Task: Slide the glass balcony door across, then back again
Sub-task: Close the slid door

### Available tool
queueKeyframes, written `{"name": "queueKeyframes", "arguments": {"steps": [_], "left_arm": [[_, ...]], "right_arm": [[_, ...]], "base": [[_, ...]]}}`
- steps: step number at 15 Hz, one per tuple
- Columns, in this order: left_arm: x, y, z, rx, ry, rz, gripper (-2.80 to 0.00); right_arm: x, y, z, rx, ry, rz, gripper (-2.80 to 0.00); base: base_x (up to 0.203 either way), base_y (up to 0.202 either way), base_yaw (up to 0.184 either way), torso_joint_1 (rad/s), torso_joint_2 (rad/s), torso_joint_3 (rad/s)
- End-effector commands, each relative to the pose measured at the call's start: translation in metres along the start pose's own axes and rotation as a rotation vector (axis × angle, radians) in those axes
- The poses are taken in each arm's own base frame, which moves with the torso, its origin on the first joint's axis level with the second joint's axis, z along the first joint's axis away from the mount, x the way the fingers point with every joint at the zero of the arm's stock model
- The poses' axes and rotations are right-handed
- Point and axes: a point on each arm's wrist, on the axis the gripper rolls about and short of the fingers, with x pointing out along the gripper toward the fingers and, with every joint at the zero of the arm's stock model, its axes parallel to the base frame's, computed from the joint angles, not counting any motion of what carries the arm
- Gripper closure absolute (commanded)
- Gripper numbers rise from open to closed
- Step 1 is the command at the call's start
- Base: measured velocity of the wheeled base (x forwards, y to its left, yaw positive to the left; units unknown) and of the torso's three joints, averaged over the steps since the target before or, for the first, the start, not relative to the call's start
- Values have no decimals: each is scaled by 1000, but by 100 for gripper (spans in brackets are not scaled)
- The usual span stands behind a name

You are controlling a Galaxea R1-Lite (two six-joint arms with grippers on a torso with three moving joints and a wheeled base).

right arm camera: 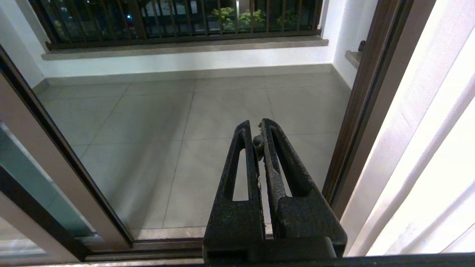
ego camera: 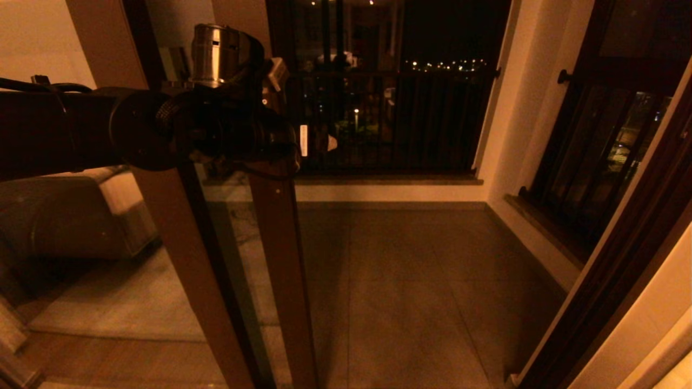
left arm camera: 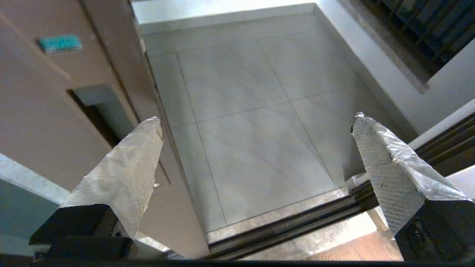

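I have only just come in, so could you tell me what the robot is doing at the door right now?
The robot is working on the glass balcony door. Its left gripper is raised at the door's brown stile with its jaws wide open and holding nothing; one finger sits just in front of the recessed handle slot. The doorway stands open onto the tiled balcony floor. The right gripper is shut and idle, hanging low by the opposite door frame.

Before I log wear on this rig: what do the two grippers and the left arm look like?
Left gripper: two wedge fingers wrapped in silvery dimpled tape. Right gripper: black, gritty, slotted triangular fingers. Left arm: dark tube, silver metal cylinder at the wrist, thin black cable.
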Motion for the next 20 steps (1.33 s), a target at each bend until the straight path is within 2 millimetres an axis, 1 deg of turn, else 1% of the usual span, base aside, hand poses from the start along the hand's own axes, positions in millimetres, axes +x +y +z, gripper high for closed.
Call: {"name": "queueKeyframes", "arguments": {"steps": [1, 6, 8, 10, 13, 20], "left_arm": [[-1, -2, 1, 0, -2, -2, -280], [-25, 3, 5, -4, -9, 5, -280], [-29, 9, 2, -8, 2, 20, -280], [-24, 18, 0, -11, 13, 32, -280], [-23, 28, 1, -15, 24, -87, -280], [-9, 34, -2, -19, 34, -78, -280]], "right_arm": [[0, 0, 0, 0, 0, 0, 0], [0, 0, 0, 0, -1, 0, 0], [0, 0, 0, 0, 0, 0, 0], [0, 0, 0, 0, -1, 0, 0], [0, 0, 0, 0, 0, 0, 0], [0, 0, 0, 0, -1, 0, 0]], "base": [[0, 0, 0, 0, 0, 0], [0, 0, 0, 0, 0, 0], [0, 0, 0, 0, 0, 0], [0, 0, 0, 0, 0, 0], [0, 0, 0, 0, 0, 0], [0, 0, 0, 0, 0, 0]]}}
